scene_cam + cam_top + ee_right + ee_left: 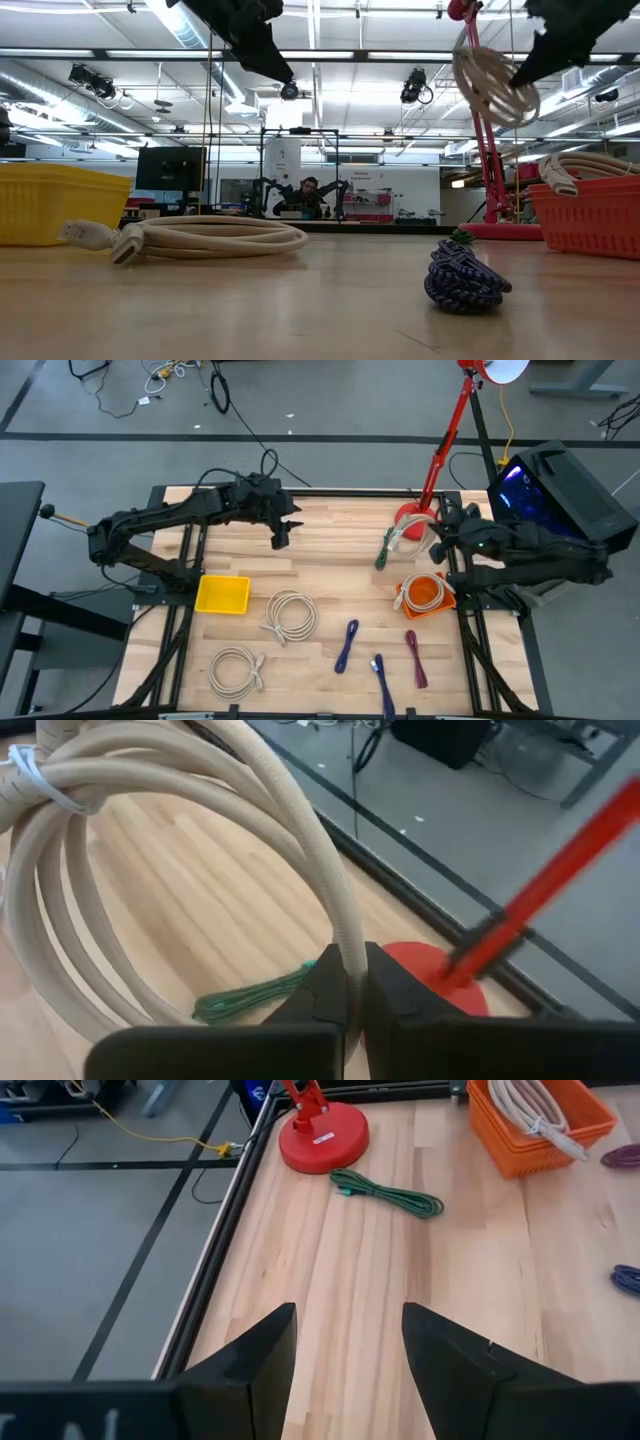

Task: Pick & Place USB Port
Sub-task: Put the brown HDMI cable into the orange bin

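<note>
A wooden table [330, 590] takes up the lower middle of the overhead frame. The left gripper [281, 536], upper center-left, hangs with its fingers spread and holds nothing. The right gripper [432, 530], upper right, is clenched on a coiled beige cable [408, 530] lifted above the table, near a red lamp base [408, 517]. Just below it sits an orange basket [426, 597] holding 1 beige cable. A yellow bin [222, 595] sits lower left.

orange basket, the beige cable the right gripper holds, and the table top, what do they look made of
Orange basket: likely moulded plastic, with a uniform colour and slotted walls. Beige cable, pinched in the shut right gripper: probably rubbery or vinyl sheathing, smooth and matte, bending in soft loops and tied with a thin white tie. Table top: wood, apparently butcher-block, with visible grain, joined strips and a light satin finish.
</note>
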